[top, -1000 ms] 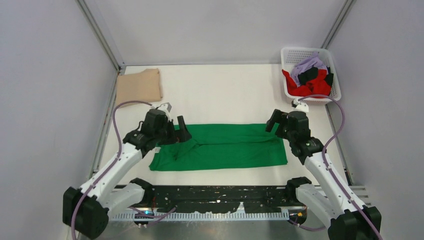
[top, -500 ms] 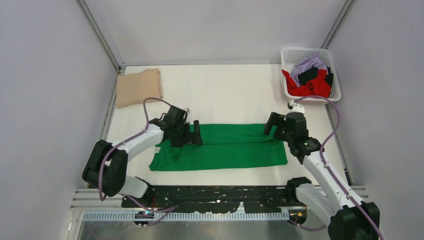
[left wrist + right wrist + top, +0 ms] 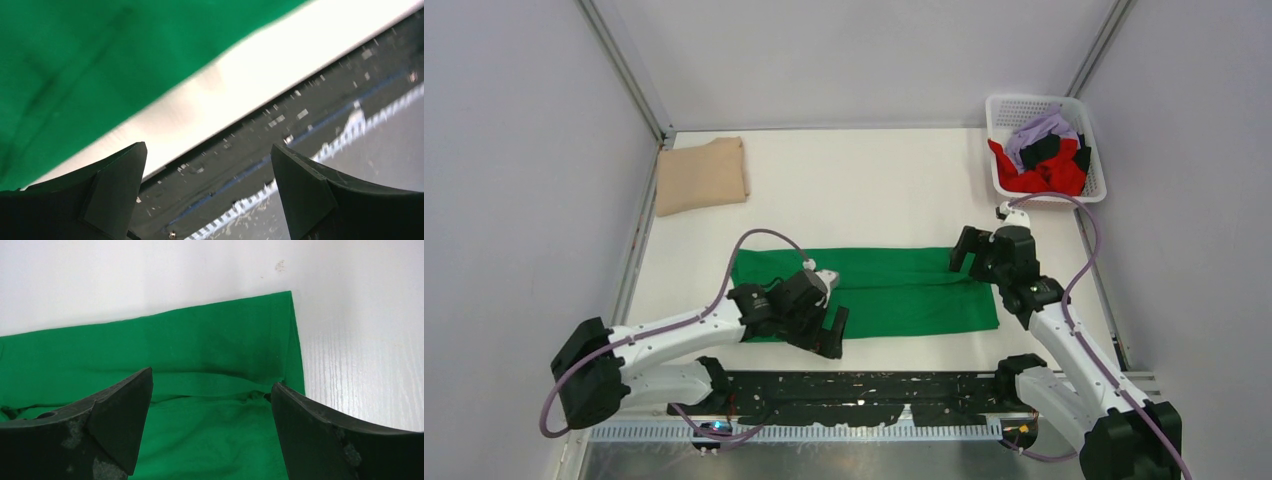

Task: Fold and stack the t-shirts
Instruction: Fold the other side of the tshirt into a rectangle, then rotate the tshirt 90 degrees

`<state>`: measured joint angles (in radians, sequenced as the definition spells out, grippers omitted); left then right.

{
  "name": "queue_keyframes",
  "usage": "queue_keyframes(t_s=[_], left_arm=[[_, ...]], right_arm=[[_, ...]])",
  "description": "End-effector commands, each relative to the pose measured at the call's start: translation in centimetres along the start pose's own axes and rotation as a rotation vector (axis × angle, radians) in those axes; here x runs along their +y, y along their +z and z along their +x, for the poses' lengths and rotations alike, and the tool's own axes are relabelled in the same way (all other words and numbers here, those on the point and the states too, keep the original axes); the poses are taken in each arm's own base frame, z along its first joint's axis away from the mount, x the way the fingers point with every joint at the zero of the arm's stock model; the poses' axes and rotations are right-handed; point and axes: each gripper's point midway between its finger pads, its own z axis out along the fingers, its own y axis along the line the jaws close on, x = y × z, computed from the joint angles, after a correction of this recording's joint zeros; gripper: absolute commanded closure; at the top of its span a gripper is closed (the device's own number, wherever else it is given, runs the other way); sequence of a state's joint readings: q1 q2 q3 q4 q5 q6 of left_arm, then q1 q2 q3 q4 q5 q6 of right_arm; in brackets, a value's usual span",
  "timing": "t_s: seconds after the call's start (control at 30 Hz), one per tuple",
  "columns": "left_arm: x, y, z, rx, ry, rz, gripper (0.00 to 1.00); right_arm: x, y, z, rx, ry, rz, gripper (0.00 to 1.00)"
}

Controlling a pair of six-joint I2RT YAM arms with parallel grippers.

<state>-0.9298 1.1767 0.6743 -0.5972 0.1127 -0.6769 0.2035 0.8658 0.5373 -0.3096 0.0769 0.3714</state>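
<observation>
Right pincer [image 3: 211,382] above creased green t-shirt [image 3: 904,290]

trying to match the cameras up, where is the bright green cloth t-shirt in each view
Top external: the bright green cloth t-shirt lies flat across the middle of the white table.
Left wrist: it fills the upper left, blurred.
Right wrist: it spans the middle and bottom.
Shared landmark: the bare table bordering the shirt's edge.

The green t-shirt [image 3: 904,290] was soft matt cloth, lightly creased; the tan t-shirt [image 3: 701,175] at ten o'clock matt cloth too. The basket [image 3: 1014,100] at two o'clock was white plastic lattice. The surface [image 3: 864,185] was smooth white with faint grain. The right gripper [image 3: 212,405] was matt black, scuffed.
</observation>
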Motion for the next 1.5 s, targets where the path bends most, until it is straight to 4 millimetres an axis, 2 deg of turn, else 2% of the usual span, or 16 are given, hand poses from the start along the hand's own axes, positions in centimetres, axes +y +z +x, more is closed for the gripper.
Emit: queue_keyframes(t_s=[0.0,0.13,0.23,0.37,0.57,0.73,0.83,0.9,1.03,1.1,1.13,1.17,1.2,1.3,1.37,1.47], left_arm=[[-2.5,-2.7,-0.9,-0.121,0.099,0.036,0.0],[0.4,-3.8,-3.4,-0.257,-0.016,-0.106,0.0],[2.5,-3.5,-5.9,-0.355,-0.198,-0.111,0.0],[5.1,-1.4,-8.7,-0.391,-0.461,-0.024,0.01],[8.7,1.5,-11.9,-0.36,-0.648,-0.055,0.0],[10.8,4.3,-16.5,-0.294,-0.768,-0.081,0.0],[11.4,5.9,-21.2,-0.294,-0.815,-0.081,0.01],[11.5,7.3,-24.9,-0.279,-0.822,-0.08,0.01],[10.5,9.0,-34.5,-0.328,-0.835,-0.009,0.0],[9.3,10.6,-38.7,-0.336,-0.846,0.082,0.0],[8.5,11.6,-40.0,-0.311,-0.866,0.142,0.01],[7.2,11.6,-42.7,-0.336,-0.855,0.234,0.0],[6.2,12.0,-44.4,-0.344,-0.859,0.306,0.0],[5.6,14.6,-47.0,-0.365,-0.909,0.406,0.01],[5.4,15.1,-48.4,-0.406,-0.963,0.479,0.0],[6.1,15.1,-49.4,-0.462,-0.993,0.478,0.01]], right_arm=[[1.8,-0.1,-1.6,-0.076,-0.016,-0.097,0.04],[2.7,-0.2,-1.5,-0.063,-0.027,-0.149,0.05],[4.2,0.1,-1.2,-0.039,-0.042,-0.232,0.05],[6.0,1.7,-0.4,0.039,-0.036,-0.297,0.05],[5.5,5.4,2.0,0.204,-0.009,-0.215,0.05],[4.9,6.0,4.8,0.302,0.008,-0.199,0.05],[4.5,5.4,7.3,0.361,0.013,-0.197,0.05],[5.0,4.5,9.1,0.416,0.008,-0.226,0.05],[7.4,2.2,12.3,0.49,-0.068,-0.285,0.05],[10.1,1.0,13.7,0.528,-0.082,-0.377,0.04],[12.0,0.4,14.2,0.536,-0.091,-0.438,0.05],[13.2,-0.2,14.7,0.556,-0.099,-0.492,0.04],[14.9,-0.9,15.3,0.563,-0.143,-0.55,0.05],[17.8,-2.0,17.2,0.577,-0.273,-0.662,0.05],[19.5,-2.6,17.7,0.587,-0.322,-0.717,0.04],[21.2,-3.8,18.3,0.59,-0.369,-0.77,0.05]])
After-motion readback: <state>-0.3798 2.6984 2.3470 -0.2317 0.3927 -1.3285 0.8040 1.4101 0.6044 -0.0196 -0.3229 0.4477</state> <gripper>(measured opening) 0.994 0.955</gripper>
